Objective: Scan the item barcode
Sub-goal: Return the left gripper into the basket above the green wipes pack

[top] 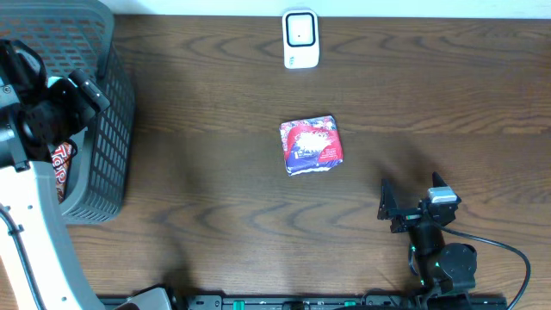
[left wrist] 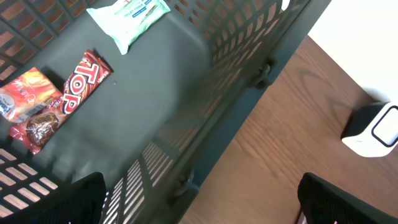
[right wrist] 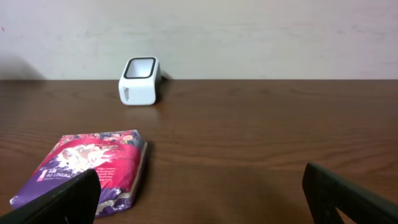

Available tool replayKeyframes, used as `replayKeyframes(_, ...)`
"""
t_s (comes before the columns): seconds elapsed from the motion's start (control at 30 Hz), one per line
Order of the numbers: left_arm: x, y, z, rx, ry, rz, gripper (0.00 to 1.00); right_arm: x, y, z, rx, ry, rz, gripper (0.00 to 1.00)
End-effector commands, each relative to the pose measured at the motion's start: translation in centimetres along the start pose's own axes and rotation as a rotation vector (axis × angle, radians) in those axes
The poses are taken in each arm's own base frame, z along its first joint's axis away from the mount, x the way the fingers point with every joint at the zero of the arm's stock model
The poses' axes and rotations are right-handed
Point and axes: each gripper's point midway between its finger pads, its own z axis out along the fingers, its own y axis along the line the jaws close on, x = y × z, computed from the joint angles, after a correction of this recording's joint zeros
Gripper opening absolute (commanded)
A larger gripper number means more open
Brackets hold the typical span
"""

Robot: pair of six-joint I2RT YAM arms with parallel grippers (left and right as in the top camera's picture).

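Packet lies on the bench, not yet picked up for scanning.

The pink and purple soft plastic packet [top: 311,145] lies flat in the middle of the dark brown wooden bench [top: 215,215], well apart from the white box-shaped barcode scanner [top: 300,39] at the far edge; I cannot see its barcode. The right gripper [top: 386,207] is near the packet, jaws wide and empty. The left gripper [left wrist: 202,205] hangs over the dark grey plastic mesh basket [top: 112,129], also wide and empty. I judge the step is the approach: next the right gripper must close on the packet, lift it, and turn the barcode side to the scanner.
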Motion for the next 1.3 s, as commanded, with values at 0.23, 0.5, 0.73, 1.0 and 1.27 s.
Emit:
replayKeyframes(0.23, -0.7, 1.5, 1.0, -0.086, -0.004, -0.012, 0.98, 0.1, 0.1, 0.0, -0.003, 0.002, -0.005, 0.99)
replayKeyframes(0.5, -0.4, 1.8, 2.7, -0.105, 0.043, -0.015, 0.98, 0.1, 0.1, 0.0, -0.003, 0.002, -0.005, 0.99)
replayKeyframes(0.73, -0.2, 2.0, 3.3, -0.118, 0.064, -0.016, 0.98, 0.1, 0.1, 0.0, -0.003, 0.002, -0.005, 0.99)
replayKeyframes(1.0, -0.2, 3.9, 3.9, -0.219, 0.045, -0.067, 0.98, 0.1, 0.1, 0.0, -0.003, 0.002, -0.005, 0.99)
replayKeyframes(1.27, 0.7, 4.4, 5.1, -0.234, 0.072, -0.066, 0.98, 0.1, 0.1, 0.0, -0.003, 0.002, -0.005, 0.99)
